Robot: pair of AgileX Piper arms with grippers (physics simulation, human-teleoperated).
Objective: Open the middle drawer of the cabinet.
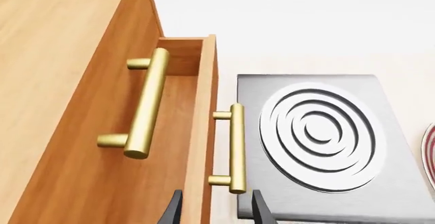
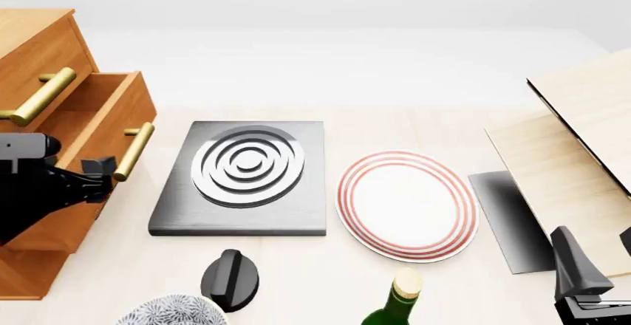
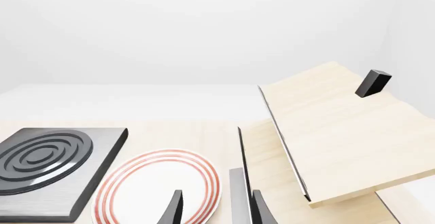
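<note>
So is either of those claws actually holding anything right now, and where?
No. The left gripper is open around the middle drawer's front edge, below its handle. The right gripper is open, empty.

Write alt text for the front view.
The middle drawer of the cabinet at left stands pulled out, the left gripper by its brass handle. A hob plate, a red-rimmed plate and pale boards lie to its right.

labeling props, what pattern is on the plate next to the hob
White with thin red concentric rings around the rim of the plate; clearest in the front view.
</note>
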